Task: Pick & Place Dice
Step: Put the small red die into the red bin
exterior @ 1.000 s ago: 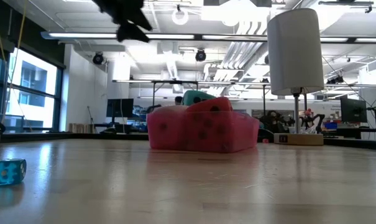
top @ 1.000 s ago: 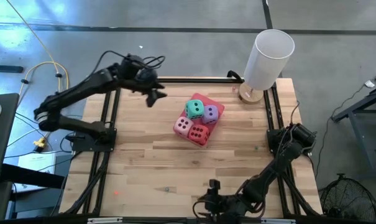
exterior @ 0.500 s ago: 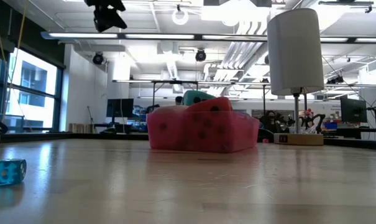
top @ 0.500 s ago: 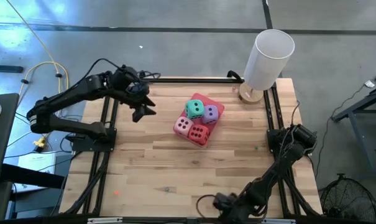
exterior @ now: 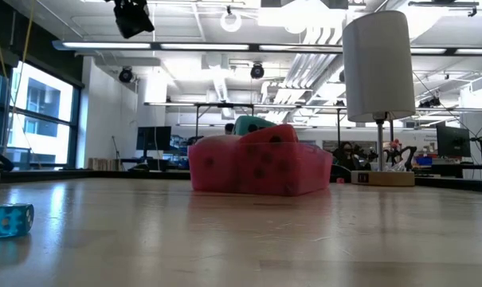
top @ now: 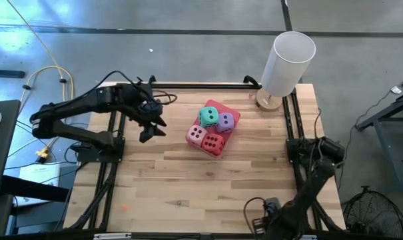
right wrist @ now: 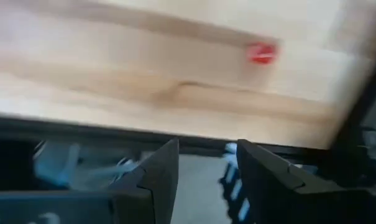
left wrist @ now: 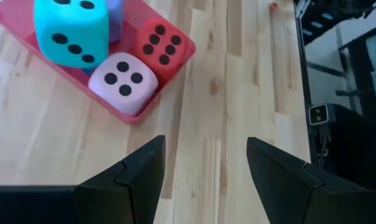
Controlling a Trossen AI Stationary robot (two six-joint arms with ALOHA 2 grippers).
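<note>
We find all four big dice in the pink tray; left gripper hovers left, fingers apart, empty; right gripper open at near edge.

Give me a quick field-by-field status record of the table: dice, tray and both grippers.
dice: big teal, purple, pale pink and red dice, all in the tray
tray: pink tray, table middle, near the white cylinder
left gripper: open, empty, above the table left of the tray
right gripper: open, empty, at the table's near edge
</note>
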